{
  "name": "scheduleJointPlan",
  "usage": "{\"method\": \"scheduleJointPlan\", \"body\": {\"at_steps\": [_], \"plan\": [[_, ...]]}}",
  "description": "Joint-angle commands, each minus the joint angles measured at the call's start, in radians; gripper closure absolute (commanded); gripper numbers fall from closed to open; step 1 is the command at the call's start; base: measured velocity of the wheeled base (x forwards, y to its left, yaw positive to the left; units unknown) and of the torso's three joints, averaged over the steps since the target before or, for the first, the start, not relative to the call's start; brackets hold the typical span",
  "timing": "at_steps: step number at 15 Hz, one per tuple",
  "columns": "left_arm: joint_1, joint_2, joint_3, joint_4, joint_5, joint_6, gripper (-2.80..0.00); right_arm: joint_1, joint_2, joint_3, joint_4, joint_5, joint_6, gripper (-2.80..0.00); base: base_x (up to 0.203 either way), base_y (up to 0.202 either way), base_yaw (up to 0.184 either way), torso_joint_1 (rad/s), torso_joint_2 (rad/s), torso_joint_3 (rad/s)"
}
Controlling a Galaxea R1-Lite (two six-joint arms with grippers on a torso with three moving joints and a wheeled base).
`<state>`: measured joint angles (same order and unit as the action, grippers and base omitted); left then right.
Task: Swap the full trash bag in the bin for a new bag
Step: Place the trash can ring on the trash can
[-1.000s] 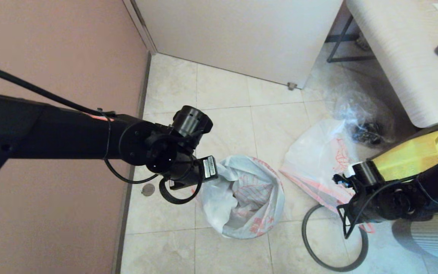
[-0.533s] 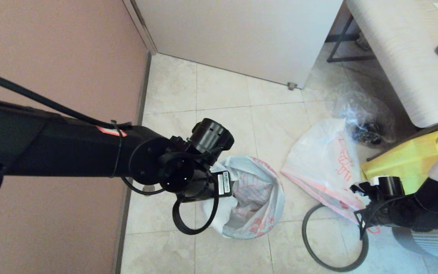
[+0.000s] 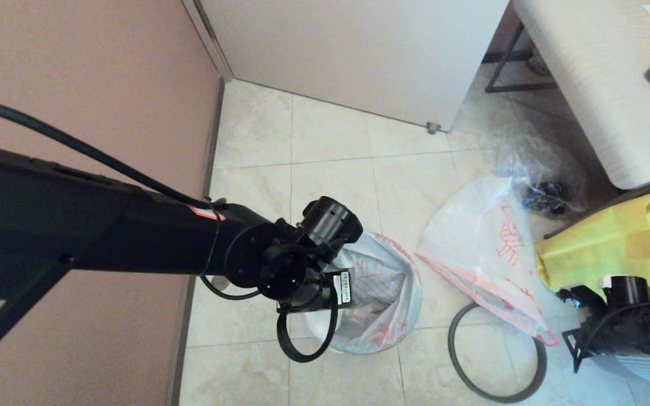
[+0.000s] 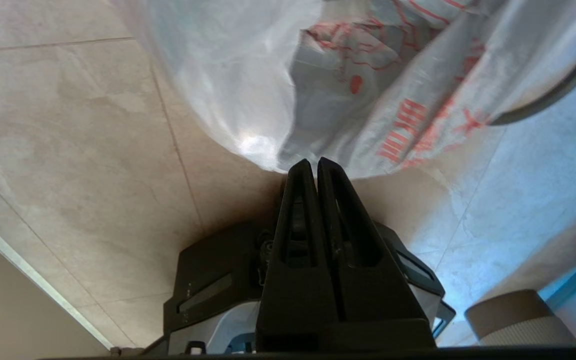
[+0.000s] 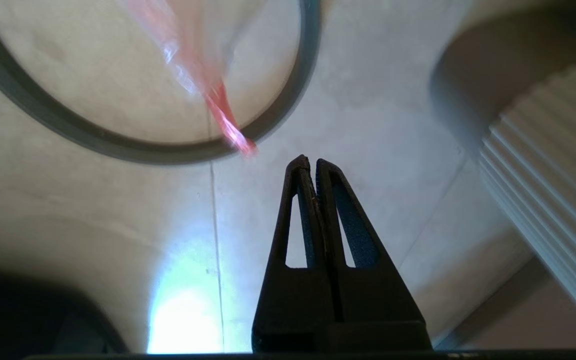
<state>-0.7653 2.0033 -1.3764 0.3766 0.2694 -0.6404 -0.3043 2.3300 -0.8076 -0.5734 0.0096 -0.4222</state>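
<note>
The full trash bag [image 3: 378, 293], white with red print, sits open-mouthed in the bin and drapes over it, so the bin's black wall is hidden. My left gripper [image 4: 313, 162] is shut, with nothing between its fingers. Its tips sit just off the bag's [image 4: 248, 90] near edge. The new bag [image 3: 480, 248] lies limp and flat on the tiles to the right. One pink corner [image 5: 228, 127] crosses the dark grey hoop [image 3: 460, 366], which lies loose on the floor. My right gripper [image 5: 312, 160] is shut and empty, hanging above the floor a little beyond that corner.
A clear crinkly bag with dark contents [image 3: 534, 175] lies behind the new bag. A yellow fabric bag [image 3: 601, 254] stands at the right, under a pale table [image 3: 596, 84]. A pink wall [image 3: 77, 84] closes the left side. A ribbed pale cylinder [image 3: 641, 369] sits by my right arm.
My left arm has swung right towards the bag in the bin. My right arm has drawn back to the right, and the new bag's pink corner now stretches out towards it.
</note>
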Motion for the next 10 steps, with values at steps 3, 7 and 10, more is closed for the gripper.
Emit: {"method": "scheduleJointPlan", "body": {"at_steps": [3, 7, 10], "plan": [[0.001, 0.013, -0.001, 0.002, 0.002, -0.004, 0.00, -0.001, 0.156, -0.191, -0.001, 0.002, -0.005, 0.00, 0.000, 0.000, 0.000, 0.000, 0.00, 0.000], [0.004, 0.040, -0.003, 0.001, 0.002, -0.004, 0.00, -0.018, 0.319, -0.421, 0.028, 0.004, -0.003, 0.00, 0.000, 0.000, 0.000, 0.000, 0.00, 0.000], [-0.003, 0.080, -0.004, -0.004, 0.018, -0.004, 0.00, -0.035, 0.391, -0.464, 0.041, 0.020, -0.008, 0.00, 0.000, 0.000, 0.000, 0.000, 0.00, 0.000]]}}
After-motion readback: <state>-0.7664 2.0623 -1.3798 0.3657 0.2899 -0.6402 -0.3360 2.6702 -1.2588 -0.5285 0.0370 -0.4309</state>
